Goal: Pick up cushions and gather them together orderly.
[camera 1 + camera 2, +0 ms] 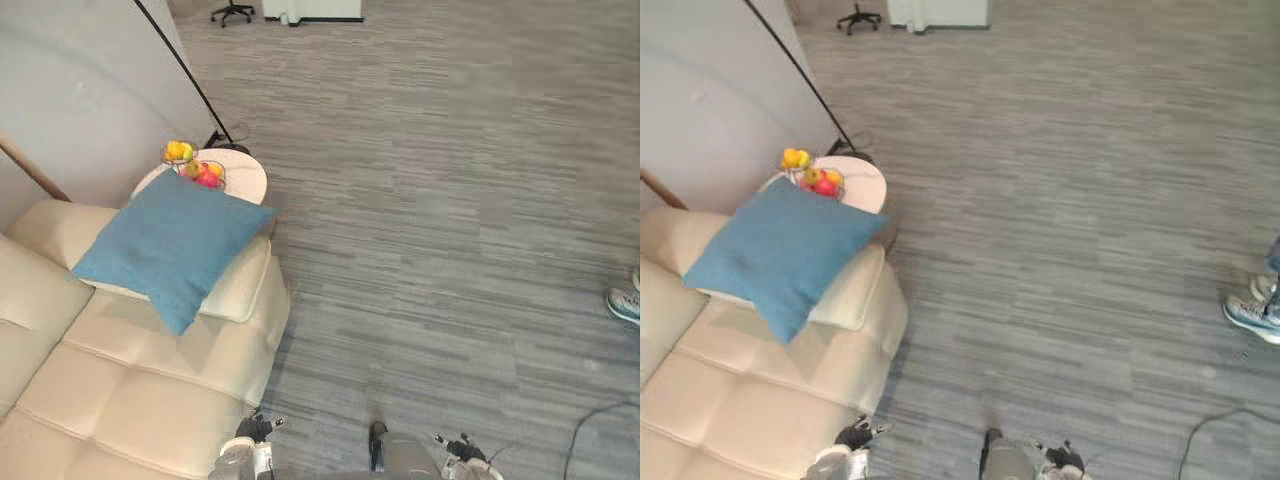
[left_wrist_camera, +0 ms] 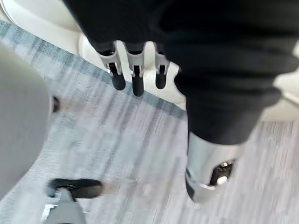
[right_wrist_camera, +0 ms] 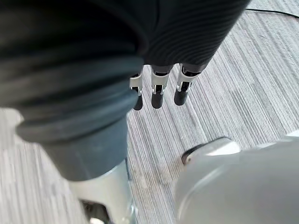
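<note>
Blue cushion (image 1: 165, 245) is lying on the sofa (image 1: 130, 390), at the end nearest the round side table (image 1: 245, 178), and is resting on top of a cream cushion (image 1: 240, 288). A wire fruit basket (image 1: 196, 166) is sitting on that table, just beyond the sofa's end.

Left hand (image 2: 134, 77) is hanging beside the sofa's front edge, fingers straight, gripping nothing. Right hand (image 3: 157, 93) is hanging over the grey carpet (image 1: 450, 200) farther from the sofa, fingers straight, likewise carrying nothing.

A person's shoe (image 1: 625, 303) is showing well apart from the sofa.
</note>
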Motion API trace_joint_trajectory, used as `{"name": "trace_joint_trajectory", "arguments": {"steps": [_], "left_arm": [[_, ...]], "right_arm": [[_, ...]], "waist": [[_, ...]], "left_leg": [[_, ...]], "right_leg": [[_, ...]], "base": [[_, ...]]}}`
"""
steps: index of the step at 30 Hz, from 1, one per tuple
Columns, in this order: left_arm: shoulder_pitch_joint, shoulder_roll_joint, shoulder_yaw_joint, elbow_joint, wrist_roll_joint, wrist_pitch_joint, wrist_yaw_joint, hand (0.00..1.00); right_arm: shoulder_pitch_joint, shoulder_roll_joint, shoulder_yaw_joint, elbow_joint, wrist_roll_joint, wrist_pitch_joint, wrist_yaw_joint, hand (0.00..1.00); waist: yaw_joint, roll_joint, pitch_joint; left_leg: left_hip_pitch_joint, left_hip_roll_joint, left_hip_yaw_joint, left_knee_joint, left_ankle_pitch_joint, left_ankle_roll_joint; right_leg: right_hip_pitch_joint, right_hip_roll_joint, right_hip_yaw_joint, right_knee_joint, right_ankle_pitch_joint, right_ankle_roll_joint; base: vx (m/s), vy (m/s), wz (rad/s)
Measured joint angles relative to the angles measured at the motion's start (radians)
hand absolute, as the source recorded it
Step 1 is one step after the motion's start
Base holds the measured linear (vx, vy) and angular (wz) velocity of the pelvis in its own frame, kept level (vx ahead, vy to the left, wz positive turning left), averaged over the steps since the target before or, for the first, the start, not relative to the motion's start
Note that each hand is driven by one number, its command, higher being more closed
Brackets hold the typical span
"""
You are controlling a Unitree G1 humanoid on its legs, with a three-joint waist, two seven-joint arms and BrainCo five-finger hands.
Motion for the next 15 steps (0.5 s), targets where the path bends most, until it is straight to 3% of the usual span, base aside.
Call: {"name": "trace_joint_trajectory", "arguments": {"steps": [1,2,4,5,7,8,9,10,11,12,14,15], "left_arm": [[-0.001,-0.008,0.008,-0.009,0.001,0.0,0.0,0.0],[-0.002,-0.024,0.015,-0.033,0.001,-0.002,-0.002,0.0],[-0.001,-0.025,0.015,-0.056,0.001,-0.004,-0.004,0.0],[0.0,-0.025,0.011,-0.06,0.001,-0.005,-0.005,0.0],[0.001,-0.024,-0.003,-0.068,0.0,-0.006,-0.013,0.0],[0.002,-0.024,-0.021,-0.067,0.0,-0.006,-0.016,0.0],[0.002,-0.024,-0.027,-0.065,0.001,-0.006,-0.017,0.0],[0.0,-0.023,-0.032,-0.064,0.001,-0.006,-0.018,0.0],[-0.002,-0.013,-0.034,-0.062,0.003,-0.008,-0.018,0.0],[-0.005,-0.001,-0.054,-0.037,0.005,-0.006,-0.018,0.0],[-0.01,0.01,-0.061,-0.029,0.004,-0.005,-0.019,0.0],[-0.012,0.01,-0.067,-0.025,0.004,-0.004,-0.019,0.0]], "right_arm": [[0.0,-0.002,0.007,-0.002,0.001,0.001,-0.001,0.0],[0.009,-0.005,0.034,-0.018,0.001,0.002,-0.009,0.0],[0.016,0.003,0.061,-0.035,0.001,0.002,-0.01,0.0],[0.015,0.009,0.057,-0.035,0.02,0.003,-0.01,0.0],[0.011,0.01,0.057,-0.039,0.022,0.002,-0.009,0.0],[0.013,0.007,0.056,-0.038,0.021,0.002,-0.008,0.0],[0.013,0.005,0.055,-0.037,0.021,0.002,-0.008,0.0],[0.021,0.005,0.054,-0.033,0.021,0.005,-0.01,0.0],[0.022,0.009,0.047,-0.027,0.02,0.009,-0.01,0.0],[0.021,0.014,0.043,-0.013,0.02,0.011,-0.007,0.0],[0.013,0.012,0.036,0.003,0.019,0.011,-0.007,0.0],[0.014,0.01,0.035,0.004,0.017,0.011,-0.006,0.0]], "waist": [[0.0,0.0,0.003],[0.007,0.002,0.009],[0.022,0.001,0.011],[0.029,0.0,0.011],[0.031,0.001,0.01],[0.031,0.002,0.008],[0.03,0.005,0.006],[0.032,0.006,0.006],[0.033,-0.017,0.001],[0.028,-0.035,-0.014],[0.03,-0.042,-0.017],[0.029,-0.046,-0.015]], "left_leg": [[-0.038,0.007,0.004,0.081,0.021,-0.031],[-0.139,0.05,0.039,0.277,0.042,-0.043],[-0.215,0.082,0.106,0.357,0.02,-0.008],[-0.237,0.086,0.169,0.305,-0.001,0.026],[-0.253,0.062,0.241,0.129,-0.008,0.032],[-0.249,0.03,0.279,-0.068,0.028,0.045],[-0.248,0.019,0.295,-0.159,0.064,0.052],[-0.244,0.003,0.326,-0.272,0.172,0.082],[-0.222,-0.028,0.34,-0.306,0.18,0.098],[-0.2,-0.064,0.33,-0.336,0.168,0.124],[-0.19,-0.086,0.323,-0.327,0.147,0.141],[-0.159,-0.108,0.305,-0.329,0.126,0.154]], "right_leg": [[0.019,-0.003,-0.014,-0.003,-0.007,-0.004],[0.08,0.001,-0.053,-0.02,-0.038,-0.022],[0.153,-0.006,-0.095,-0.044,-0.065,-0.024],[0.208,-0.012,-0.119,-0.076,-0.075,-0.013],[0.256,-0.026,-0.145,-0.111,-0.085,0.004],[0.275,-0.034,-0.168,-0.128,-0.094,0.02],[0.284,-0.034,-0.18,-0.134,-0.1,0.029],[0.305,-0.033,-0.192,-0.139,-0.112,0.048],[0.319,-0.048,-0.181,-0.146,-0.11,0.061],[0.33,-0.065,-0.147,-0.172,-0.071,0.085],[0.327,-0.08,-0.097,-0.131,-0.062,0.096],[0.305,-0.103,-0.065,-0.009,-0.059,0.104]], "base": [[0.34,-0.224,1.06],[0.26,-0.134,0.79],[0.28,-0.109,0.65],[0.18,-0.029,0.37],[0.27,0.018,0.44],[0.3,0.058,0.5],[0.35,0.103,0.57],[0.4,0.118,0.41],[0.58,0.159,0.46],[0.42,0.1,0.24],[0.36,0.119,0.29],[0.38,0.143,0.44]]}}
